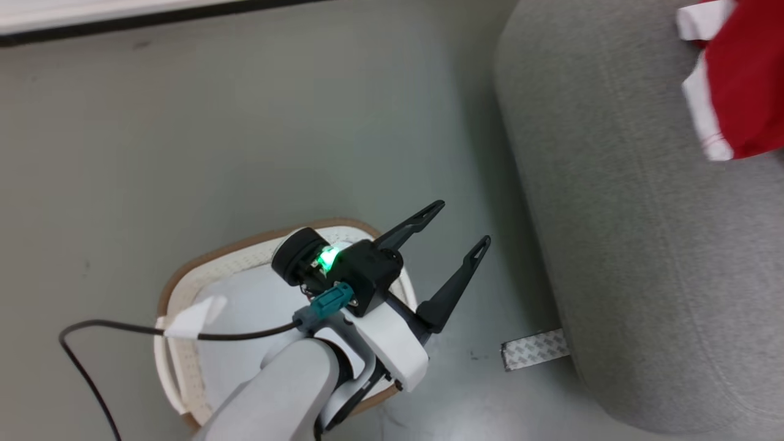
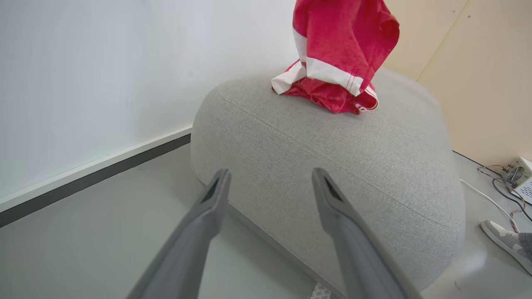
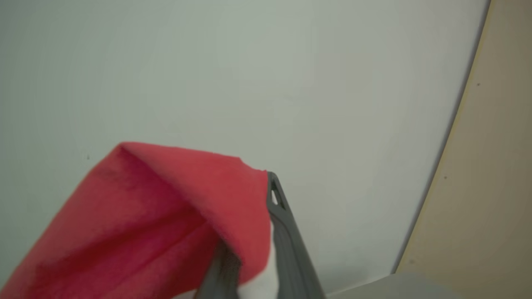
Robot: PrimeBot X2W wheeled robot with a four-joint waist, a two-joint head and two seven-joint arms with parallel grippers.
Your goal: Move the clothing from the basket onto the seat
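Observation:
The red clothing [image 1: 744, 79] with white trim hangs at the top right above the grey seat [image 1: 643, 214]. In the left wrist view the clothing [image 2: 341, 45] dangles with its lower folds resting on top of the seat [image 2: 332, 141]. My right gripper [image 3: 257, 199] is shut on a fold of the clothing [image 3: 158, 216]. The left gripper [image 1: 462, 223] stands open with nothing in it above the cream basket [image 1: 208, 269], fingers pointing toward the seat. From its wrist camera the left gripper [image 2: 271, 172] faces the seat's side. The basket's pale base shows bare; the arm hides part of it.
A strip of patterned tape [image 1: 535, 349] lies on the floor at the seat's foot. A dark cable [image 1: 92, 334] trails left of the basket. Beside the seat are a grey shoe [image 2: 505, 243] and a small box with wires [image 2: 521, 178]. A wall runs behind.

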